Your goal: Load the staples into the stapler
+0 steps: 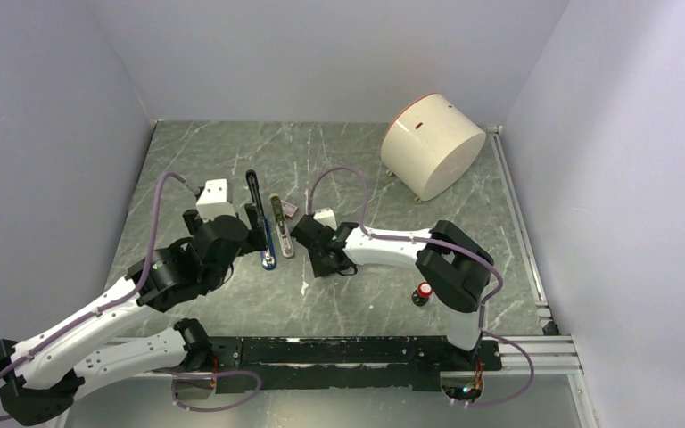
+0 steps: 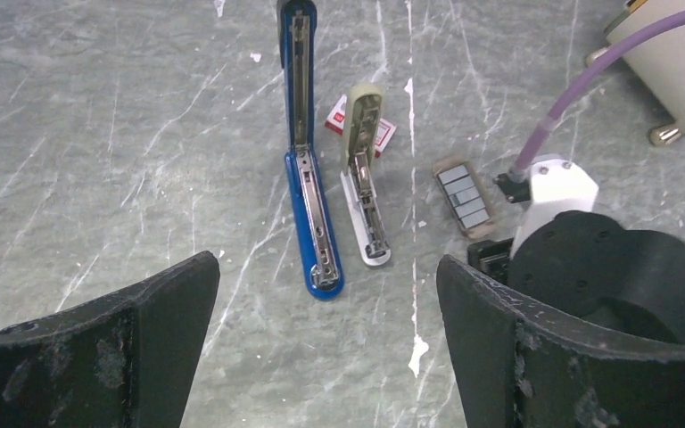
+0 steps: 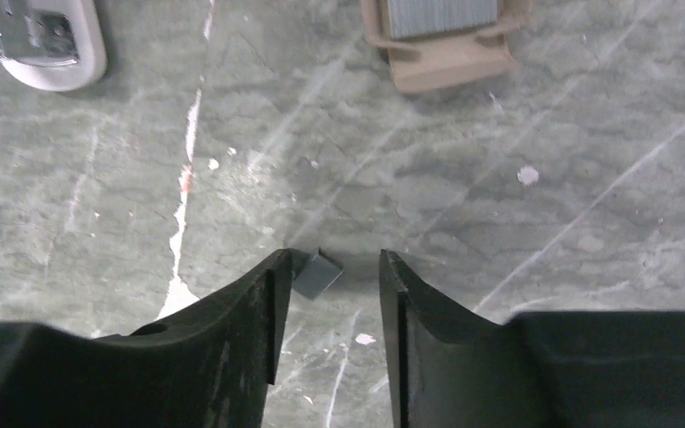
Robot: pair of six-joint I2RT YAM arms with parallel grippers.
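The blue stapler (image 2: 308,192) lies opened out flat on the table, its silver channel facing up. It also shows in the top view, blue stapler (image 1: 267,242). The pinkish-red and white staples box (image 2: 383,135) lies partly under a beige stapler. Its tray (image 2: 464,198), holding grey staples, sits to the right. A small grey block of staples (image 3: 317,273) rests against the left fingertip of my right gripper (image 3: 334,260); a gap separates it from the other finger. My left gripper (image 2: 327,267) hangs wide open and empty, just short of the stapler's near end.
A beige and white stapler (image 2: 364,192) lies open beside the blue one. A large cream drum (image 1: 433,143) lies on its side at the back right. A red-capped black knob (image 1: 425,292) stands by the right arm. Grey walls enclose the table; metal rails (image 1: 522,232) run along its right and front edges.
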